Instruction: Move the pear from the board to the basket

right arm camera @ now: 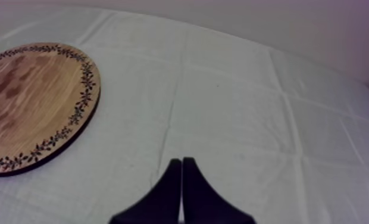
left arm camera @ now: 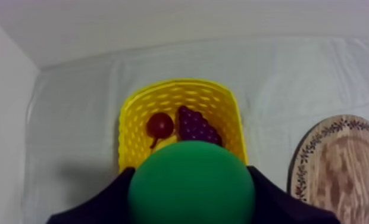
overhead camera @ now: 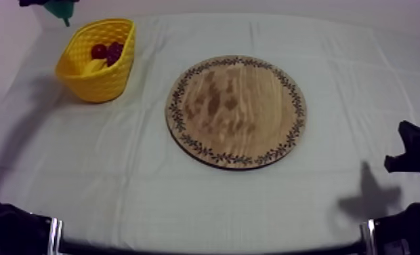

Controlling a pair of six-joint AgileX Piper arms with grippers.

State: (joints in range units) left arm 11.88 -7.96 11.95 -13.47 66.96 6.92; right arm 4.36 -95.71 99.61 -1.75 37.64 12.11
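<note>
The green pear (left arm camera: 191, 184) hangs above the near side of the yellow basket (left arm camera: 125, 125), with my left gripper (left arm camera: 191, 179) shut on it; black fingers (left arm camera: 100, 205) show at both its sides. Seen from the top, the pear (overhead camera: 61, 9) and my left gripper (overhead camera: 50, 4) are high at the back left, above the basket (overhead camera: 69, 53). The round wooden board (overhead camera: 236, 112) lies bare in the middle of the table. My right gripper (right arm camera: 181, 176) is shut on nothing, low over the cloth to the right of the board (right arm camera: 32, 101).
Inside the basket lie a small red fruit (left arm camera: 159, 125), a bunch of grapes (left arm camera: 196, 125) and a banana (overhead camera: 94, 66). A white wall rises left of the basket. My right arm (overhead camera: 409, 152) sits at the table's right edge.
</note>
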